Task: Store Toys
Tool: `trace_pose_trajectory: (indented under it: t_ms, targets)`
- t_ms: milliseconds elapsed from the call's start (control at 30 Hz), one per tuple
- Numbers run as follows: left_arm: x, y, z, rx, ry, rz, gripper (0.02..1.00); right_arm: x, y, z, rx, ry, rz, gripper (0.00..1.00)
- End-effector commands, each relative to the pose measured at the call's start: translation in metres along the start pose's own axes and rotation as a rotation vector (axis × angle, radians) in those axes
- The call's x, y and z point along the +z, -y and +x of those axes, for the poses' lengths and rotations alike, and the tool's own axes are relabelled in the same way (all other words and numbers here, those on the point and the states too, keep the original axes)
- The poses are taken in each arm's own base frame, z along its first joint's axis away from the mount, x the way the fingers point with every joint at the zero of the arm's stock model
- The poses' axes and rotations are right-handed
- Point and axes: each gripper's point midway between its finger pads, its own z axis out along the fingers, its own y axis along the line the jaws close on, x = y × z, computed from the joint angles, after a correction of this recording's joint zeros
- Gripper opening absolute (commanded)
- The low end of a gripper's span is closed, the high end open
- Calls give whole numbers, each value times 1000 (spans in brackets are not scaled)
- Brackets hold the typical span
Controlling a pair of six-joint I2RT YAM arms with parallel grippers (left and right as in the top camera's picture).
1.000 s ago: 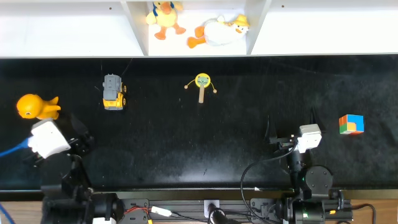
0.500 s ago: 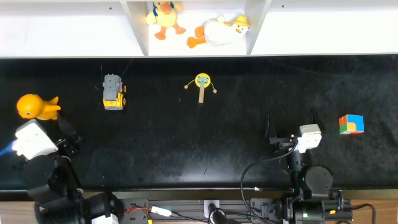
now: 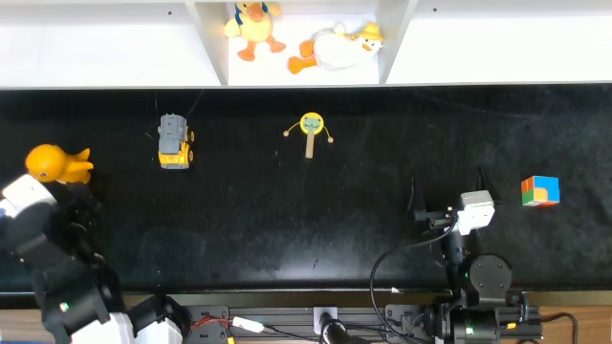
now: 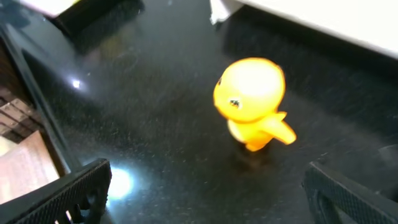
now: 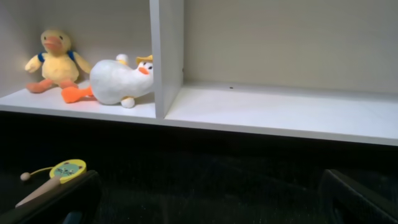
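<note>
Toys out: I count four on the black table (image 3: 287, 229), namely an orange duck (image 3: 57, 164) at the left end, a yellow truck (image 3: 174, 141), a rattle (image 3: 311, 129) and a colour cube (image 3: 539, 190) at the right end.
Toys stored: yellow plush duck (image 3: 253, 24) and white plush goose (image 3: 339, 46) share the shelf's (image 3: 115, 57) middle compartment.
Left tool (image 4: 211, 202): spread wide and empty; I see the orange duck upright just ahead.
Right tool (image 5: 208, 205): spread and empty, facing the shelf, apart from the cube.
</note>
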Motion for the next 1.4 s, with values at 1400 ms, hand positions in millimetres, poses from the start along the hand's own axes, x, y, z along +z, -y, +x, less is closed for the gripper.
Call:
trace_pose_trajectory:
  t_ms: [1400]
  targets:
    - [107,24,16,258,124,646,993,0,2,3,4,1,13,996]
